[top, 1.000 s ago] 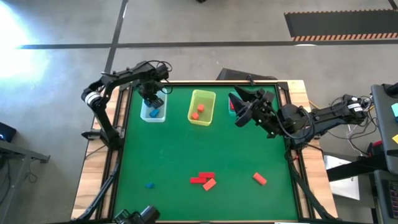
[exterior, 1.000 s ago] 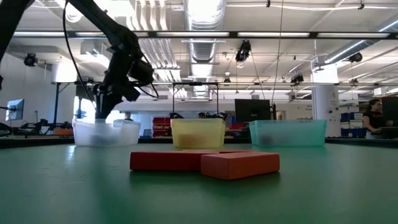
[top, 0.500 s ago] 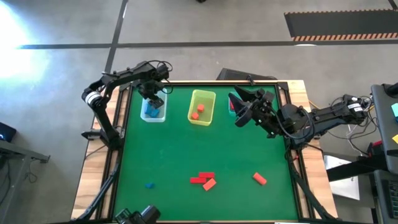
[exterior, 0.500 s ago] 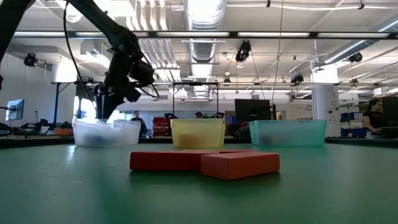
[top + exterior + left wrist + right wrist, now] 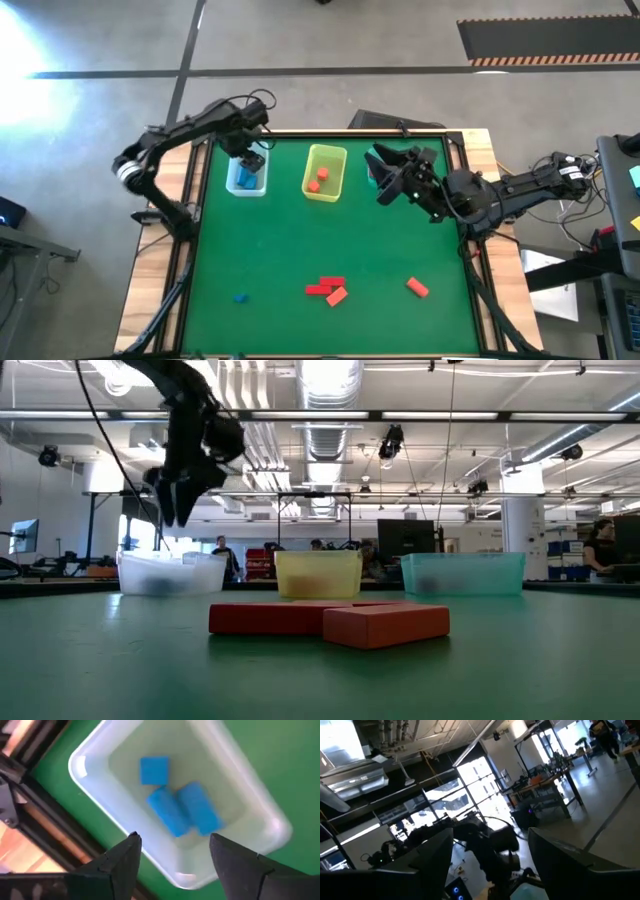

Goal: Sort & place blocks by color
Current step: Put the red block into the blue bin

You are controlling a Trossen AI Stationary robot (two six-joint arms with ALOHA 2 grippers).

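green table point(image 5: 300, 240); left gripper point(image 5: 172, 855) risen, spread, above clear bin point(image 5: 95, 775)

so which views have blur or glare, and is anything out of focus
Low view: the left arm is smeared by motion, ceiling lights glare, and the near red blocks stay sharp. Left wrist view: the clear bin and its blue blocks look soft, the fingers darker. High view: a bright glare patch on the floor at upper left. Right wrist view: windows blow out.

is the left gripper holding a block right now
No, the left gripper is open and empty above the clear bin, where three blue blocks lie.
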